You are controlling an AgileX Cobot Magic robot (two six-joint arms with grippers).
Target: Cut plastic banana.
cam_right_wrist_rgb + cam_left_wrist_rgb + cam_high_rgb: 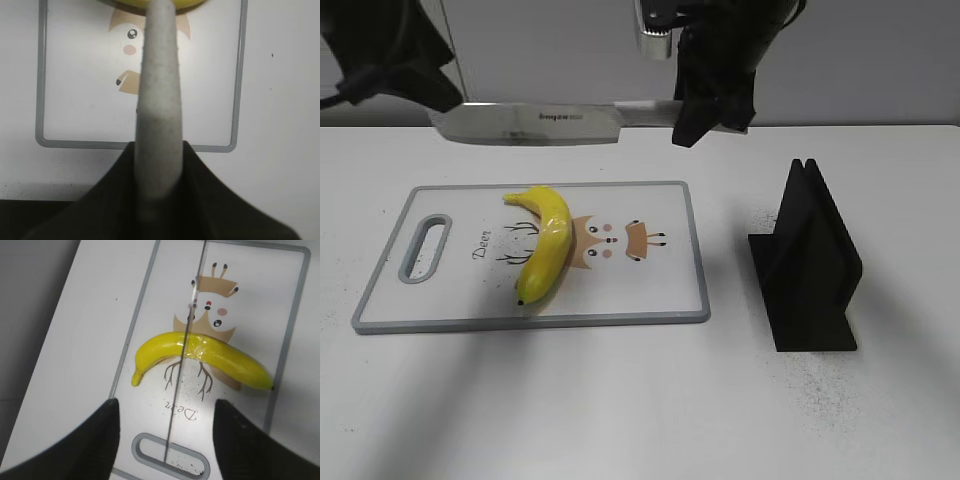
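The plastic banana (548, 245) lies on a white cutting board (660, 312) with a deer drawing. It is yellow and curved, with its dark tip toward the front. My right gripper (710, 110) is shut on the grey handle of a knife (535, 122). It holds the knife level in the air above the board, blade pointing left. In the right wrist view the handle (157, 100) runs up from the jaws (157, 150) toward the banana (192, 4). My left gripper (390, 60) is open and empty, high at the far left. In the left wrist view the jaws (165, 407) straddle the knife's thin edge (185, 340), which crosses the banana (220, 357).
A black knife stand (810, 260) sits on the white table to the right of the board. The board has a grey rim and a handle slot (427, 248) at its left end. The slot also shows in the left wrist view (167, 457).
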